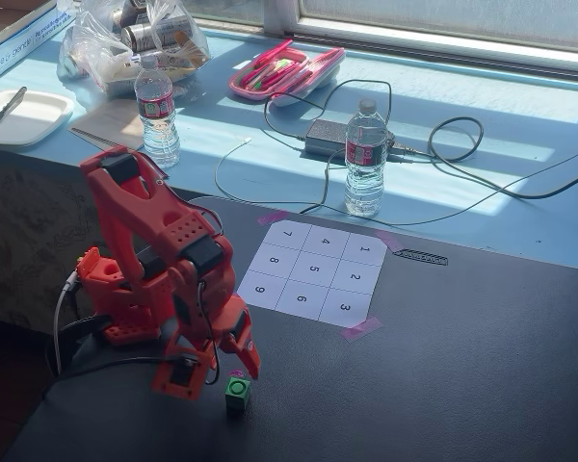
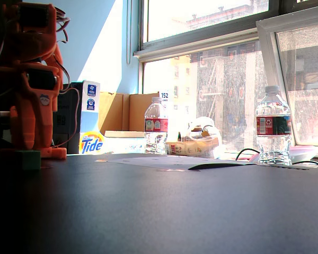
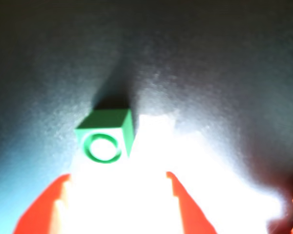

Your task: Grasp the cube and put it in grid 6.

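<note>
The small green cube with a lighter ring on top sits on the dark table, near the front and well short of the numbered sheet. In the wrist view the cube lies just ahead of my orange gripper, slightly left of centre. The jaws stand wide apart and hold nothing. In a fixed view my gripper hangs low, just left of and above the cube. Grid 6 is a white cell in the sheet's front row, between 9 and 3, and it is bare. In the low fixed view the cube is dim at the arm's foot.
Two water bottles stand behind the sheet, with a power adapter and cables, a pink case and a bag. Pink tape holds the sheet's corners. A window ledge runs along the back.
</note>
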`<action>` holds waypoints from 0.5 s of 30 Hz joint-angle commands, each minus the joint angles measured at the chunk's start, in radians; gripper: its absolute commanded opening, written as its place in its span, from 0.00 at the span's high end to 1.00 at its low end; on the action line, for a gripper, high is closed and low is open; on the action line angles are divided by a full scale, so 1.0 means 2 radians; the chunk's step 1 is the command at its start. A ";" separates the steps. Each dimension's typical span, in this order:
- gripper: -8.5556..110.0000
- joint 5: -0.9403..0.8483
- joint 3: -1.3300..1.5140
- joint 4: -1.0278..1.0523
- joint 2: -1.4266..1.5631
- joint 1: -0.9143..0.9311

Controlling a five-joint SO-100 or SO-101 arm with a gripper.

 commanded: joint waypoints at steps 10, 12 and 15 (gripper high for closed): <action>0.68 -0.028 -0.077 -0.004 -0.081 0.018; 0.68 -0.030 -0.084 -0.005 -0.087 0.024; 0.68 -0.033 -0.093 -0.004 -0.094 0.033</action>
